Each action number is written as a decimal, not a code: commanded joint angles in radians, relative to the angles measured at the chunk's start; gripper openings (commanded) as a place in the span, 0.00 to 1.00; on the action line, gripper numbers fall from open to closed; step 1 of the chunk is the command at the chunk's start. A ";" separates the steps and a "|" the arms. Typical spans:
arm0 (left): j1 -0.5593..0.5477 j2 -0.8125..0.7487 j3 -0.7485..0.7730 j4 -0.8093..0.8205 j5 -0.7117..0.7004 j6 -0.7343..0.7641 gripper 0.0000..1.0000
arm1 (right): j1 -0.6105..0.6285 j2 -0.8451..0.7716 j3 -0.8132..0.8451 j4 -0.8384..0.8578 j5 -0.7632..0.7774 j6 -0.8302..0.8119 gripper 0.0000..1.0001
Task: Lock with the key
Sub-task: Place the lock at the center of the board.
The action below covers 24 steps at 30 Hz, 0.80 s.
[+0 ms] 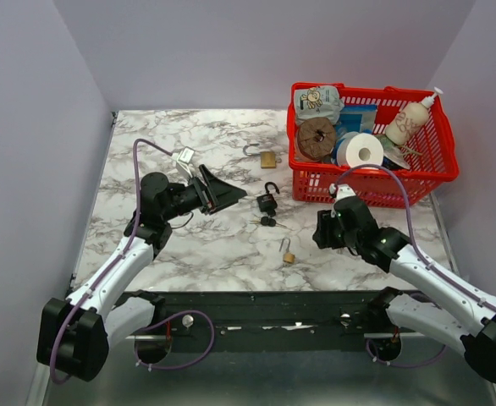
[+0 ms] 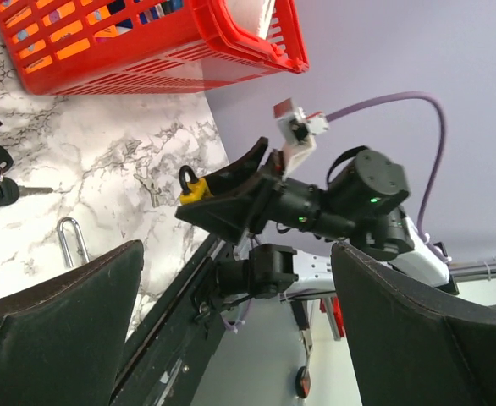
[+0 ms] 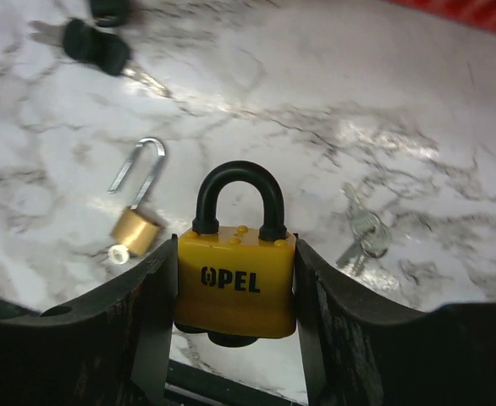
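1. Right gripper (image 3: 235, 262) clamped the yellow padlock (image 3: 234, 288), lower centre of the right wrist view
2. Left gripper (image 2: 235, 262) gaped wide, empty
3. Next step needed: pinch the silver keys (image 3: 362, 235) by the head, blade square to the keyway

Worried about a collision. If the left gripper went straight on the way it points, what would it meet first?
Most likely the right gripper holding the yellow padlock: the left wrist view frames it between the fingers of the open left gripper. Depth is unclear.
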State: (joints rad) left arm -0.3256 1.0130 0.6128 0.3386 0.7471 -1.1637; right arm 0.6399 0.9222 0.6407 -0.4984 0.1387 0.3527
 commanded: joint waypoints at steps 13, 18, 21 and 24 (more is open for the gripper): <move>0.011 0.006 0.007 -0.035 -0.072 0.013 0.99 | -0.026 0.026 -0.170 0.145 0.127 0.218 0.01; 0.011 0.006 0.025 -0.102 -0.083 0.050 0.99 | -0.025 0.056 -0.179 0.161 0.102 0.216 0.01; 0.013 0.007 0.021 -0.124 -0.092 0.052 0.99 | -0.026 0.081 -0.171 0.161 0.102 0.216 0.01; 0.013 0.019 0.010 -0.124 -0.089 0.044 0.99 | -0.026 0.113 -0.162 0.170 0.102 0.210 0.01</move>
State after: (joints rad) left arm -0.3199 1.0183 0.6117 0.2401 0.6830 -1.1294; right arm 0.6197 1.0080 0.4671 -0.3916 0.2386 0.5491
